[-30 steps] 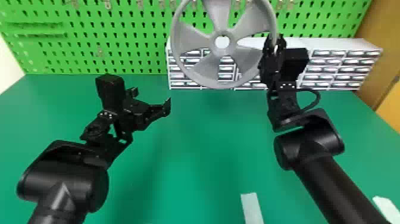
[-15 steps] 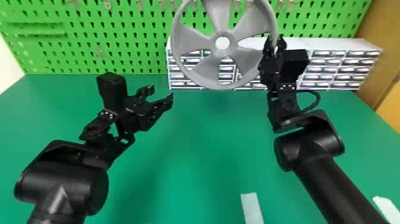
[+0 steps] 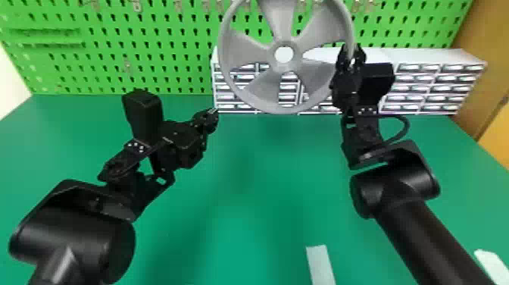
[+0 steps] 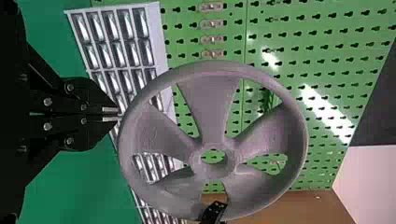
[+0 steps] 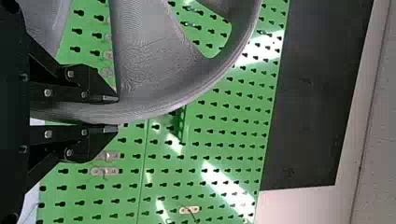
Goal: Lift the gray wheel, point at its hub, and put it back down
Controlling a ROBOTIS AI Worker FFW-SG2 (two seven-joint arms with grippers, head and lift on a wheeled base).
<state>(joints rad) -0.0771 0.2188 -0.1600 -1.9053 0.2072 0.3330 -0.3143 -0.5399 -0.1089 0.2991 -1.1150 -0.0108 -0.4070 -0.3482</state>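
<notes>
- Left gripper [image 3: 214, 110]: its 2 fingers stand apart 0.5 s ago; now they are pressed together on nothing, and the gripper is turned differently. Its tips lie at about 8 o'clock from the hub [image 3: 284, 67], near the rim but apart from it in the head view, and aim toward about 2 o'clock.
- Right gripper [image 3: 353, 53]: it pinches the rim at about 3 o'clock on the wheel, 1 finger on each face, the same hold in the same place as 1.0 s ago.
- Gray wheel [image 3: 282, 30]: it hangs upright above the green tabletop [image 3: 234, 235], between 12 and 1 o'clock in the head view, with no visible shift since 1.0 s ago. Its 5 spokes and hub face the robot.
- Drawer unit [image 3: 424, 89]: it sits at the tabletop's far edge, from 12 to 2 o'clock, partly hidden behind the wheel, unchanged.
- Green pegboard [image 3: 151, 57]: it stands behind everything, from 10 to 1 o'clock.
- 2 pale strips: 1 lies at 5 o'clock [image 3: 321, 265], 1 at 4 o'clock [image 3: 492, 265], both where they were before.
</notes>
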